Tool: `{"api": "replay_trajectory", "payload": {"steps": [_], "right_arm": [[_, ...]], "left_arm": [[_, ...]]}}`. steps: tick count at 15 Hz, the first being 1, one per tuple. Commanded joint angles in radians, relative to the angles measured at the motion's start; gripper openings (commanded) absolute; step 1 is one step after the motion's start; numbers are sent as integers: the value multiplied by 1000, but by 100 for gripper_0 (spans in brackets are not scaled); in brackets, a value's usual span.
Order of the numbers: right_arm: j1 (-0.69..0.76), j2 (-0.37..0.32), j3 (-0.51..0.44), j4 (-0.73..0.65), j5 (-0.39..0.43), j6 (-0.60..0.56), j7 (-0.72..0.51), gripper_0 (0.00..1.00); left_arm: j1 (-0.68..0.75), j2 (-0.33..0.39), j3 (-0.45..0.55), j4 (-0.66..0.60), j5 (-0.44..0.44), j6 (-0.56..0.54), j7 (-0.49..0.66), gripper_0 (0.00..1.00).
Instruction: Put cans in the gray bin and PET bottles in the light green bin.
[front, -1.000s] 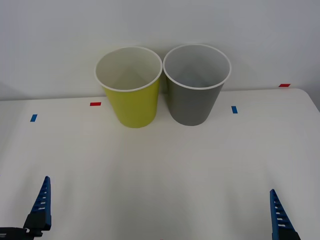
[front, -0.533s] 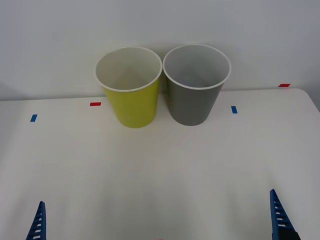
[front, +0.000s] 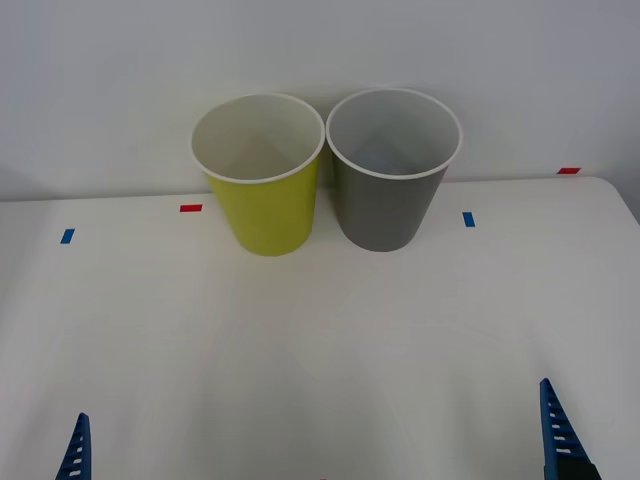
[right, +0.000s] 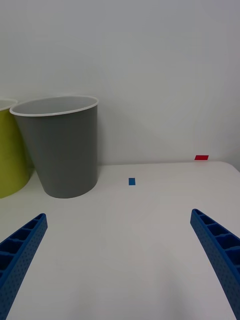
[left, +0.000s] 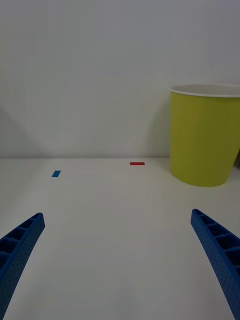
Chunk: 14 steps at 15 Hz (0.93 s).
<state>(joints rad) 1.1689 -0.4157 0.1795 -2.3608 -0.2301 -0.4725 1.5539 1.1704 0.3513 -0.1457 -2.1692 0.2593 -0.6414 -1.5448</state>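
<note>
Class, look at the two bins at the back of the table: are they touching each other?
Touching. In the front view the light green bin and the gray bin meet at their white rims, with no gap there.

Plain white wall (front: 120, 70) behind, with a small red mark low on the right. White table (front: 320, 340) with rounded far corners, meeting wall. Small red tape mark (front: 190, 208) and blue tape marks (front: 468, 219) on tabletop. Soft, even light.

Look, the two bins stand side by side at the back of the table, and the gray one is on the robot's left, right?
Nearly. They do stand side by side at the back of the table, but the front view shows the gray bin on the robot's right. The light green bin is the one on its left.
</note>
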Motion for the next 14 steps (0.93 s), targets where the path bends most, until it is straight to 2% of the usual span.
{"api": "replay_trajectory", "payload": {"steps": [1, 14], "right_arm": [[0, 0, 0, 0, 0, 0, 0, 100], [0, 0, 0, 0, 0, 0, 0, 100]], "left_arm": [[0, 0, 0, 0, 0, 0, 0, 100], [0, 0, 0, 0, 0, 0, 0, 100]]}}
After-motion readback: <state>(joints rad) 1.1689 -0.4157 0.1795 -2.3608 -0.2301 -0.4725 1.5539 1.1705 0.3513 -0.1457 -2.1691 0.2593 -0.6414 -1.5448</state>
